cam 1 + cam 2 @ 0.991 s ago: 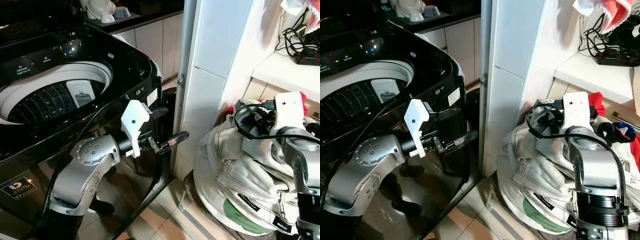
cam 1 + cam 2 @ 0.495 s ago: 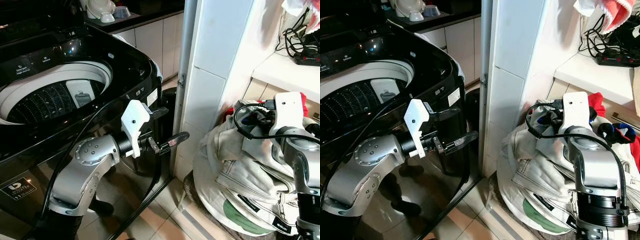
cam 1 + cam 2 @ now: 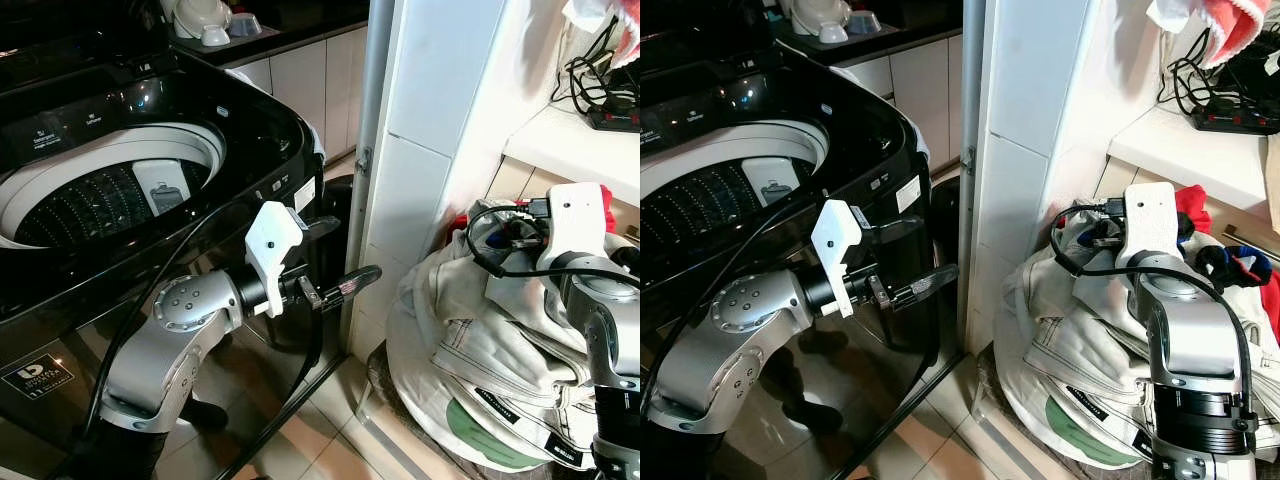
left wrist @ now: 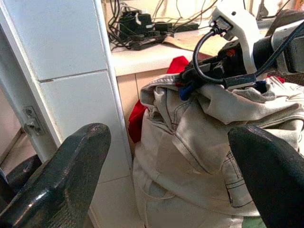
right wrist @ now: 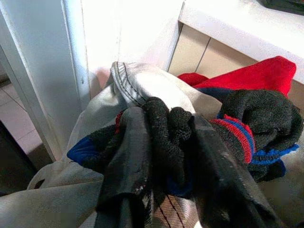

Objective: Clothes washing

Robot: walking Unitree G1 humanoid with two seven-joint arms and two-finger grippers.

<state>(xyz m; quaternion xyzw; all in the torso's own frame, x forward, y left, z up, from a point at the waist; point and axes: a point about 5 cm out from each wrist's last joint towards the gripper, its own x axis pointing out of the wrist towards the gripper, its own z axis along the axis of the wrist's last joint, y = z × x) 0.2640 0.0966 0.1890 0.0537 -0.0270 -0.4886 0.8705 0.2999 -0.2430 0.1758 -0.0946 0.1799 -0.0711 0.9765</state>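
A: Where's the right claw [image 5: 164, 156]?
B: Clamped on a dark sock [image 5: 166, 137] atop the clothes pile [image 3: 480, 370], at three o'clock.
A: And the left claw [image 3: 340, 255]?
B: Spread wide beside the washing machine [image 3: 130, 190].

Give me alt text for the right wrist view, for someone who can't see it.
The right hand is shut on a dark knitted sock atop a pile of laundry. Beige trousers lie under it, with a red garment and another striped sock behind, beside a white tiled wall.
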